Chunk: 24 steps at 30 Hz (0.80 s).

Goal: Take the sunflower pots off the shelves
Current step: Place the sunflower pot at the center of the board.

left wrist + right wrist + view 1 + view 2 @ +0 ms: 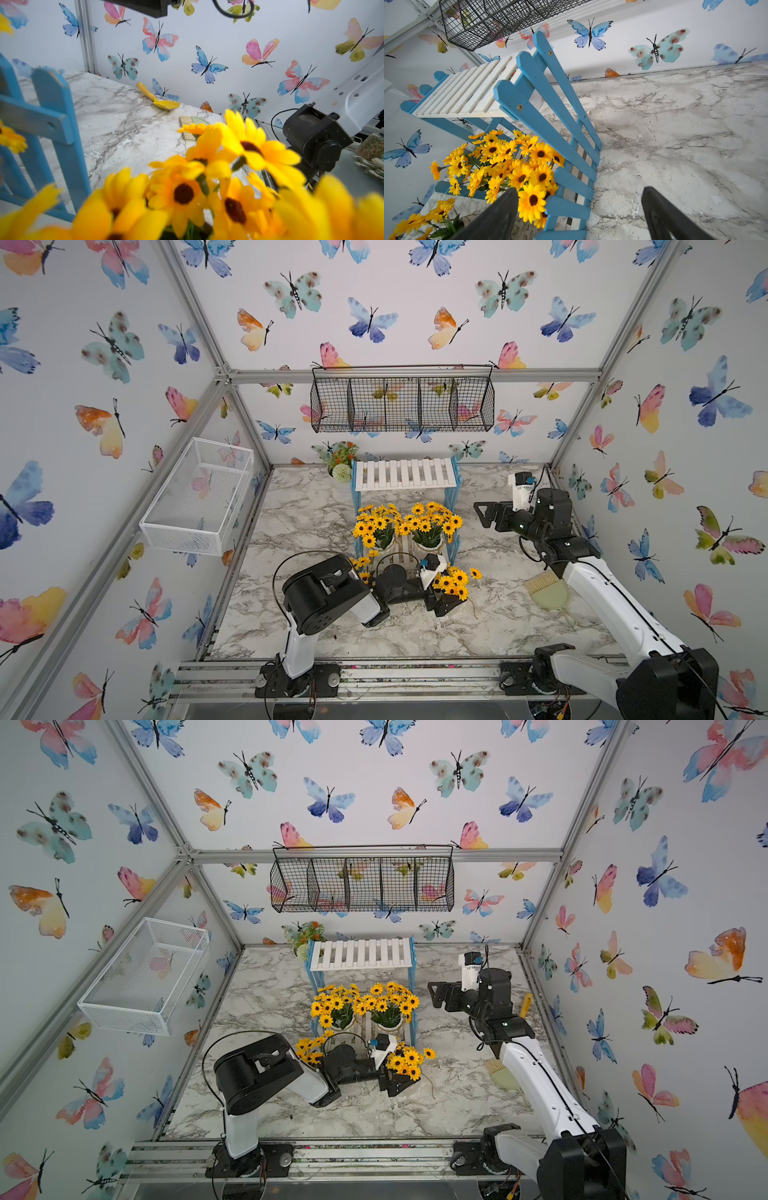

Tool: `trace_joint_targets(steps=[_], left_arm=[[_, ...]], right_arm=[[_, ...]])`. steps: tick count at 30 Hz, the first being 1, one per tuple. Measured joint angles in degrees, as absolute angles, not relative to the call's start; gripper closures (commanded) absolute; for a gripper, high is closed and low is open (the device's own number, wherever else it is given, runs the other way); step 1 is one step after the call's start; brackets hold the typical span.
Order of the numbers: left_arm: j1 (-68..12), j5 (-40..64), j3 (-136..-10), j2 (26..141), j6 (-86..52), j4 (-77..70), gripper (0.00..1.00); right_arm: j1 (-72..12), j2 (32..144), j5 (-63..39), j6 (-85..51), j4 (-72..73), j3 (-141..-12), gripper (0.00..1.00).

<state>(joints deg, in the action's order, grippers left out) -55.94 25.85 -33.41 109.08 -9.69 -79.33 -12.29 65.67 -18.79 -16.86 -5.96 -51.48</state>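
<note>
The shelves [405, 475] stand at the back of the table with a bare top board. Two sunflower pots [376, 526] [430, 524] sit side by side on the lower tier. A third sunflower pot [360, 562] stands on the table in front, half hidden by my left arm. A fourth sunflower pot [453, 580] is on the table at my left gripper [442, 603], whose fingers flank it. Its blooms [184, 193] fill the left wrist view and hide the jaws. My right gripper [579, 218] hangs open and empty beside the shelves' right frame [550, 124].
A white pot with orange-red flowers [343, 466] stands behind the shelves' left end. A green brush [546, 591] and a yellow trowel [158, 99] lie on the right of the table. A black wire basket [401, 404] hangs on the back wall, a white mesh basket [199, 497] on the left.
</note>
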Motion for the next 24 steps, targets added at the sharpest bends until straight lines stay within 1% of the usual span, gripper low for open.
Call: trace_joint_targets(steps=[7,15,19,24], left_arm=[[-55.94,25.85,-34.85,104.36,-6.83,-72.36,0.02],[-55.94,25.34,-39.94,93.19,-2.22,-58.61,0.02],[-55.75,22.61,-43.81,86.46,0.27,-49.91,0.02],[-54.33,16.19,-49.84,78.98,1.43,-37.58,0.02]], right_arm=[[-12.29,64.99,-18.79,-16.47,-6.00,-51.83,0.05],[-12.29,63.96,-19.57,-15.84,-7.03,-53.32,0.04],[-12.29,63.99,-22.28,-15.53,-8.51,-56.60,0.06],[-12.29,65.80,-26.44,-15.16,-11.25,-62.43,0.12]])
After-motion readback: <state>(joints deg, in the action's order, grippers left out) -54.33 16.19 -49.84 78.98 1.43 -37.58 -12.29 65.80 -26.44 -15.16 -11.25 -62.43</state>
